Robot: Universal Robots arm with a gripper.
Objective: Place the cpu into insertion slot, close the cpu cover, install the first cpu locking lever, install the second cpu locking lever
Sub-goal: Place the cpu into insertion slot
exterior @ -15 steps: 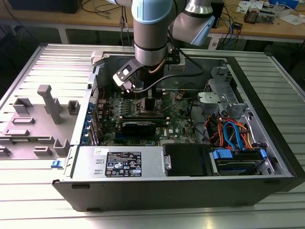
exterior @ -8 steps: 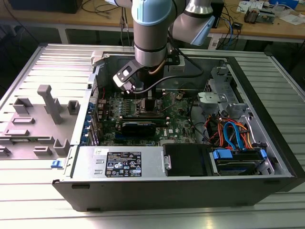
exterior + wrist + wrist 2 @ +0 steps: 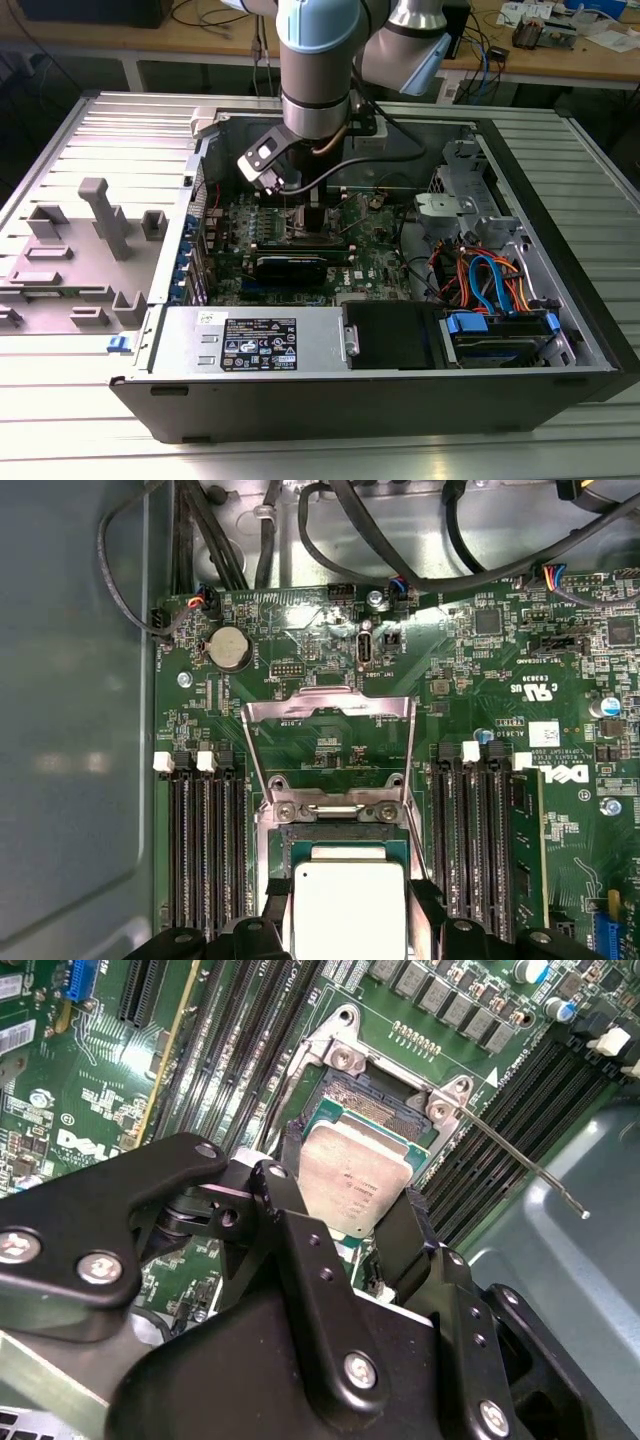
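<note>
The cpu [image 3: 352, 1175] is pinched between the gripper's [image 3: 350, 1188] 2 fingers and is best held level and square to the slot [image 3: 372, 1098] just beneath.

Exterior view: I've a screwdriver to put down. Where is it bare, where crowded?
Free: the ribbed metal table in front of the black computer case and on the exterior view's right of it. Crowded: the grey plastic fixtures on the exterior view's left; inside the case, the gripper holding the silver-grey square cpu, and orange and blue cables.
</note>
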